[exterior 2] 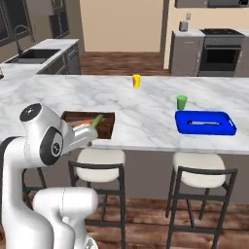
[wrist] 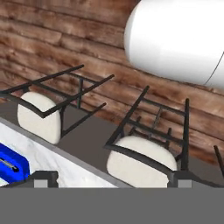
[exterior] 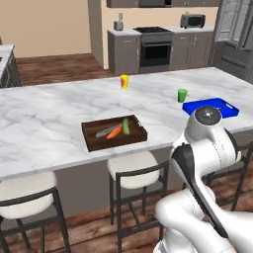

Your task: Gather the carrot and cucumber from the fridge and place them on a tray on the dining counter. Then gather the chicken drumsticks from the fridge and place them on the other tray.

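Lying side by side in the brown tray (exterior: 114,133) on the near part of the marble surface (exterior: 49,123): an orange carrot (exterior: 114,132) and a green cucumber (exterior: 126,126), with a grey utensil (exterior: 105,131) just left of them. Sitting well apart to the right, near the front edge: a blue tray (exterior 2: 205,123), carrying a thin grey utensil (exterior 2: 197,122), clear in the right base view and half hidden behind the arm in the left base view. Standing just beyond the blue tray: a green cup (exterior 2: 181,102); farther back toward the middle, a yellow cup (exterior 2: 136,81). Showing in the left base view alone: a microwave (exterior: 192,20) and fridge doors (exterior: 237,34) at the far right. Showing in the right base view alone: a sink (exterior 2: 34,55) at the far left. Tucked under the front edge: white-cushioned stools (exterior: 133,170).

Folding low in front of the surface, with the elbow raised and the hand pointing down and back, the hand view looking at two stools (wrist: 140,159), wooden floor and a corner of the blue tray.

Claw (wrist: 111,179) spreading wide, its tips far apart at the bottom of the hand view, gripping nothing and touching nothing.
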Tool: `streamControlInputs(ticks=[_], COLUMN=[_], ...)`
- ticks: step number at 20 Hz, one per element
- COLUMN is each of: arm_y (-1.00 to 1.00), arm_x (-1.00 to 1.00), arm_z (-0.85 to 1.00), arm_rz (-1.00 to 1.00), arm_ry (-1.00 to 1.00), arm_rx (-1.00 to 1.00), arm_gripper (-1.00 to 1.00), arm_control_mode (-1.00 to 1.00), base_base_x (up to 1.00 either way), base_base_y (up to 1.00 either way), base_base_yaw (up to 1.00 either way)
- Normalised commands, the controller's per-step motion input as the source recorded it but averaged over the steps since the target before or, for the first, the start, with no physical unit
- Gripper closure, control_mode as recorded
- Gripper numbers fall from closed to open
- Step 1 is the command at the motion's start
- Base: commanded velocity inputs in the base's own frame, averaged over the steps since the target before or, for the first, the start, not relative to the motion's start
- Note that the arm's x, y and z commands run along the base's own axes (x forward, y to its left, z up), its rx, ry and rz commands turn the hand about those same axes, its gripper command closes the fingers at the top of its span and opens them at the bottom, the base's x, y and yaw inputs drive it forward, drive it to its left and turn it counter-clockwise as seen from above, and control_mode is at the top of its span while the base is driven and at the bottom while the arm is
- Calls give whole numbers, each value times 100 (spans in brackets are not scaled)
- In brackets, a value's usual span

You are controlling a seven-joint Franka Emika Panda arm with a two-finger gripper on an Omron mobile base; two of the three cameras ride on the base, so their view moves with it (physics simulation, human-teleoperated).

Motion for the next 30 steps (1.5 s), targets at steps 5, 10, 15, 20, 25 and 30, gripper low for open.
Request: streamControlInputs(ticks=[5, 10, 15, 20, 25, 30], arm_y=[0, 0, 0, 0, 0, 0], arm_x=[0, 0, 0, 0, 0, 0], arm_z=[0, 0, 0, 0, 0, 0], arm_rz=[0, 0, 0, 0, 0, 0], arm_ry=[0, 0, 0, 0, 0, 0], arm_rx=[0, 0, 0, 0, 0, 0], arm_gripper=[-100, -100, -100, -100, -100, -100], arm_control_mode=[100, 100, 100, 100, 100, 100], base_base_x=[0, 0, 0, 0, 0, 0], base_base_y=[-100, -100, -100, -100, -100, -100], base_base_yaw=[-7, -4, -2, -1, 0, 0])
